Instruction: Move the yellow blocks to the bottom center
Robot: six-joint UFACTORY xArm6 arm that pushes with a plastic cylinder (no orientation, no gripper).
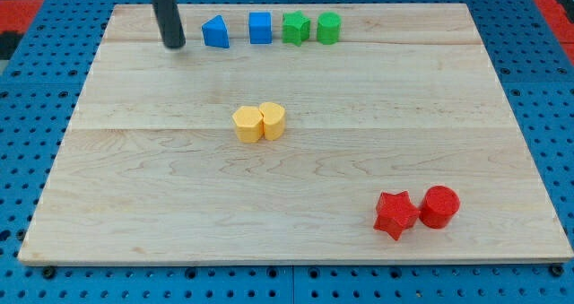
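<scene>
Rod with no claw, my tip (175,46) on pale wooden board (296,223), far from touching yellow blocks (259,122).

A: yellow blocks status?
B: two of them. yellow hexagonal block (247,124) on the view's left, yellow heart-shaped block on the view's right.
A: gap between them?
B: none, sides touching, a tight pair.
A: pose?
B: both flat on the surface (134,205), upright, not tipped.
A: location?
B: about mid-surface, slightly toward the view's left and top of centre. bottom centre not reached.
</scene>
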